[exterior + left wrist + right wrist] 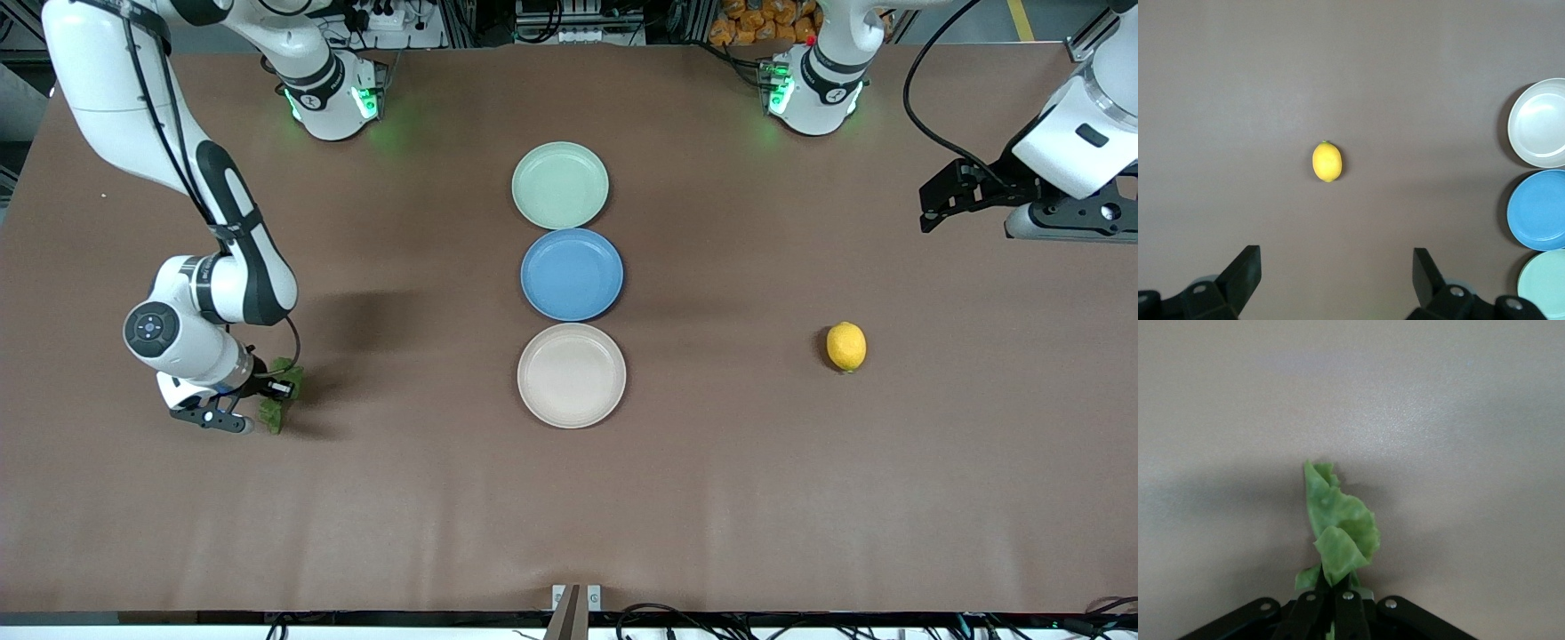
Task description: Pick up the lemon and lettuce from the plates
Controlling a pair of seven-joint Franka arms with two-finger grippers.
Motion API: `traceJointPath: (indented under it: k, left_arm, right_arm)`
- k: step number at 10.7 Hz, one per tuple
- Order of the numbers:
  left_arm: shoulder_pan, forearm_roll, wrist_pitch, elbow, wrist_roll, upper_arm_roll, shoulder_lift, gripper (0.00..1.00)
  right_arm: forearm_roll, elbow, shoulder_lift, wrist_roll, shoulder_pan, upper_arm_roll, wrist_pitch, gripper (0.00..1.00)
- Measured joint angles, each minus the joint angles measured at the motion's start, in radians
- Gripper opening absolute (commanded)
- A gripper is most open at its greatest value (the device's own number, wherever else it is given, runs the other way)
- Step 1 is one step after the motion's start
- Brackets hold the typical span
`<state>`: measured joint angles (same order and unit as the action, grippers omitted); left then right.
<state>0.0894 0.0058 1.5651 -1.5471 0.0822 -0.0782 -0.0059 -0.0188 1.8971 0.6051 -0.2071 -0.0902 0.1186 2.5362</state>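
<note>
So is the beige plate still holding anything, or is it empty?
Empty. The beige plate shows only bare surface; the lemon lies on the table toward the left arm's end, and the right gripper is shut on the lettuce.

right gripper [267, 402] low, jaws clamped; left gripper [1337, 275] raised, fingers spread wide, waiting.

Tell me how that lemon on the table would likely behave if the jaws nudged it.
The lemon is oval and smooth-skinned, so it would probably roll or wobble off sideways. It looks firm, so likely no squashing. Its rounded sides might slip unless gripped across the middle.
</note>
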Motion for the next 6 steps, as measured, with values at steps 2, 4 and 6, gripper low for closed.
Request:
traceJointPath:
  k: [2, 4, 6]
  left_arm:
    - [-0.001, 0.0, -0.011, 0.0, 0.0, 0.0, 0.0, 1.0]
    - [-0.001, 0.0, -0.013, 0.0, 0.0, 0.0, 0.0, 1.0]
    - [-0.002, 0.0, -0.013, 0.001, 0.0, 0.0, 0.0, 1.0]
  right_arm:
    - [0.0, 0.0, 0.012, 0.0, 0.0, 0.0, 0.017, 0.99]
    - [0.0, -0.001, 0.012, -0.001, 0.0, 0.0, 0.017, 1.0]
    - [0.0, -0.008, -0.001, -0.001, 0.0, 0.001, -0.014, 1.0]
